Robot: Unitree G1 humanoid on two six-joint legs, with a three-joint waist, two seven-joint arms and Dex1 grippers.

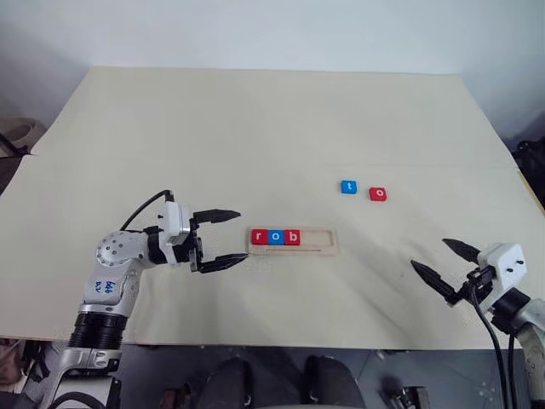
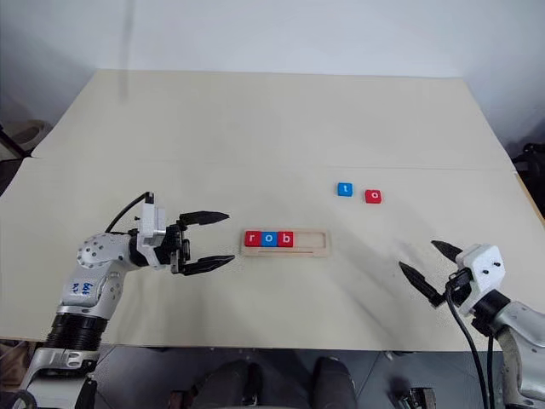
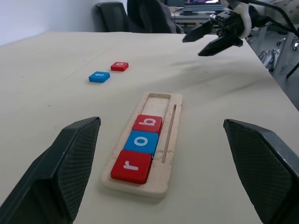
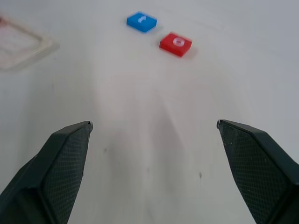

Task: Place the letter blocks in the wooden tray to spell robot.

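The wooden tray [image 1: 328, 242] lies mid-table and holds three letter blocks at its left end: red r [image 1: 259, 237], blue o [image 1: 275, 237], red b [image 1: 292, 237]. Its right part is bare. A blue t block [image 1: 348, 187] and a red o block [image 1: 378, 194] lie loose on the table, farther back and to the right. My left gripper [image 1: 233, 236] is open just left of the tray's end, pointing at it, with nothing between its fingers. My right gripper [image 1: 443, 265] is open near the table's front right, well clear of every block.
The pale table [image 1: 255, 128] stretches bare behind the tray. Its front edge runs just under both arms. Dark chairs [image 3: 135, 14] and a desk stand beyond the table in the left wrist view.
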